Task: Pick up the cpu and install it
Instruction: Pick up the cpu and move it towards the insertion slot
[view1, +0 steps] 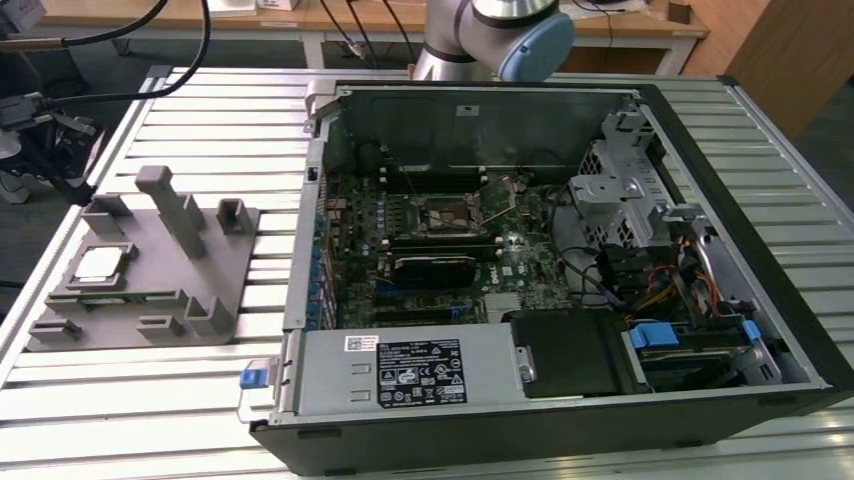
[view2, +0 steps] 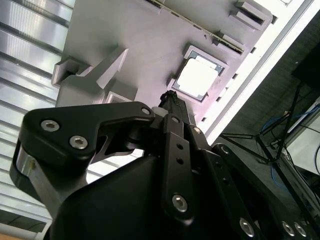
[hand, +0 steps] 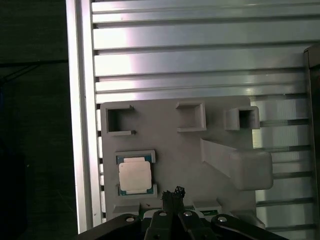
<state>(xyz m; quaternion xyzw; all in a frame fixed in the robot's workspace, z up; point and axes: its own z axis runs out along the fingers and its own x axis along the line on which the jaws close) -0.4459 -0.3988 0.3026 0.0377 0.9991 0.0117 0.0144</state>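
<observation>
On grey fixture (hand: 170, 130), cpu (hand: 134, 176) flat, silver face up, edges aligned; hand (hand: 173, 192) clenched empty nearby.

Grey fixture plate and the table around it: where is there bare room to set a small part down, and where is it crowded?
Free: the flat patch of the fixture plate between the cpu and the wedge block; also the slatted table bordering the plate's side with the three pockets. Crowded: inside the open computer case.
</observation>
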